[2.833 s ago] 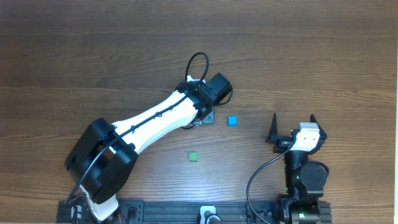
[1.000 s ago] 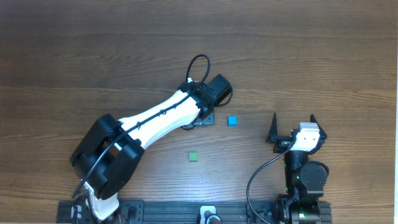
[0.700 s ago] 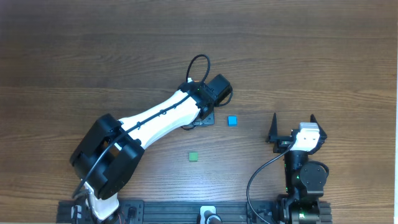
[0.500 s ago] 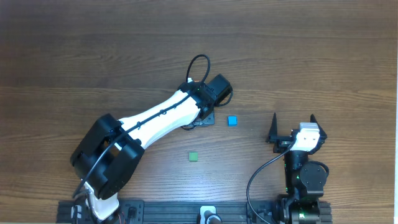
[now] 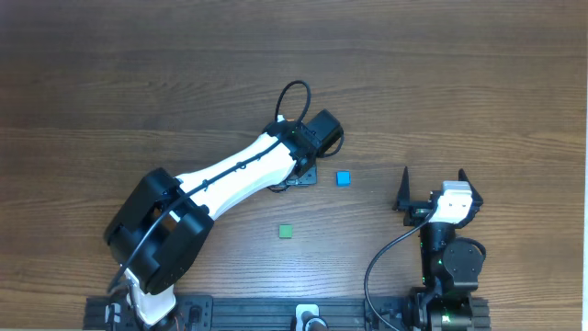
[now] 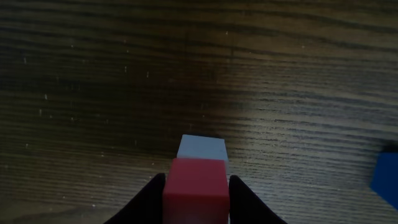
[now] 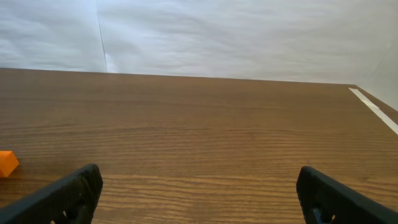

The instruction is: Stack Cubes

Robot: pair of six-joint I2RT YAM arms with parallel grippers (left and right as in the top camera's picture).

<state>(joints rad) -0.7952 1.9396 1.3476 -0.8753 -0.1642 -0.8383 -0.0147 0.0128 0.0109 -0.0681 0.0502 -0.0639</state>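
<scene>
The left gripper (image 6: 196, 182) is letting go of a red cube (image 6: 195, 196) near the middle of the bench (image 5: 138, 74). A white cube (image 6: 203, 148) sits right under it. A green cube (image 5: 286, 232) lies closer to the arms' edge, and a blue cube (image 5: 343, 177) is further right. The right gripper (image 5: 433, 179) is spread wide and holds nothing.

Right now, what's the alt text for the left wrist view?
The left hand releases a red cube, with a pale cube directly beneath it on the wooden table. A blue cube sits apart, off to one side.
</scene>
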